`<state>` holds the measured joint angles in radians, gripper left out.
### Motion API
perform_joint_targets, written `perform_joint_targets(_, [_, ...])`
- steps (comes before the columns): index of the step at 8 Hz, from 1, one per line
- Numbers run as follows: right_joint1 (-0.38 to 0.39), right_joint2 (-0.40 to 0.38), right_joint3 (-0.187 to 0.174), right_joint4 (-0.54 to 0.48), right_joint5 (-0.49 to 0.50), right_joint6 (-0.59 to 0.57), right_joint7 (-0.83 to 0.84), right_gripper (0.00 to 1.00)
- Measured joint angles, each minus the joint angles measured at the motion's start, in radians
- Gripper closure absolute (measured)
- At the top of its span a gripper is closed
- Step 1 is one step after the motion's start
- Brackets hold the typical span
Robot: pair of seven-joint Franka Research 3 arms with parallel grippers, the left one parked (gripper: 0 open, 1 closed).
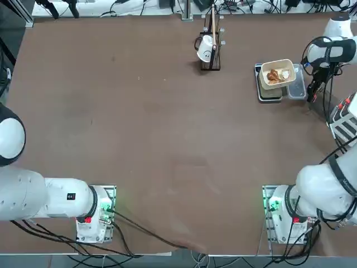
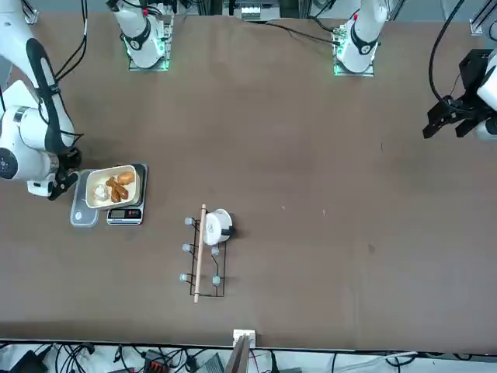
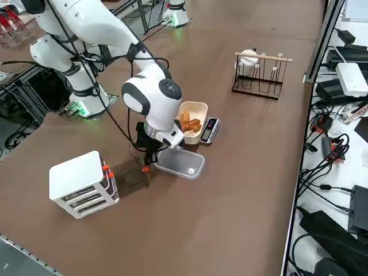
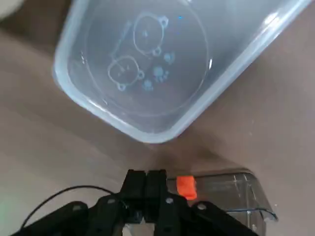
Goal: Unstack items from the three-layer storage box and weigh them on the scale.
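Hanging low over the brown table [image 1: 139, 139], the right gripper [image 4: 146, 183] has its two black fingers pressed together with nothing between them. In the right wrist view a clear drawer with an orange tab [image 4: 186, 186] lies on the table just beside those fingers, and whether they touch it cannot be told. A clear plastic container [image 4: 147, 64] sits just past the gripper, printed with small cartoon figures on its base.

From the right side view the three-layer storage box [image 3: 83, 183] stands near the table's near edge, a light-grey rack with orange-red parts at its right side. The clear drawer lies on the table just right of it, between the rack and the gripper.

Farther along, the scale [image 3: 208, 130] carries a cream tray [image 3: 195, 108], which covers most of its platform so that only the display end shows. Inside the tray lie the items: orange-brown lumpy pieces [image 1: 273, 75] and a rounded whitish piece [image 1: 285, 73]. The clear container lies just beside the scale.

A dark wire stand [image 1: 211, 53] holding a white cup [image 1: 205, 49] stands well apart toward the far middle of the table.
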<state>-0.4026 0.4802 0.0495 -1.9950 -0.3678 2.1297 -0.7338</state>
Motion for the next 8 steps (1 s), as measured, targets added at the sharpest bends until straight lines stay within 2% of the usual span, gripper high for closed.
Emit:
perform_joint_targets(2, [-0.010, -0.001, 0.001, -0.010, -0.058, 0.011, -0.001, 0.98])
perform_joint_targets(6, [-0.114, -0.002, -0.006, -0.050, -0.193, 0.011, -0.003, 0.98])
perform_joint_targets(8, [-0.149, -0.003, -0.001, -0.053, -0.209, 0.012, -0.008, 0.98])
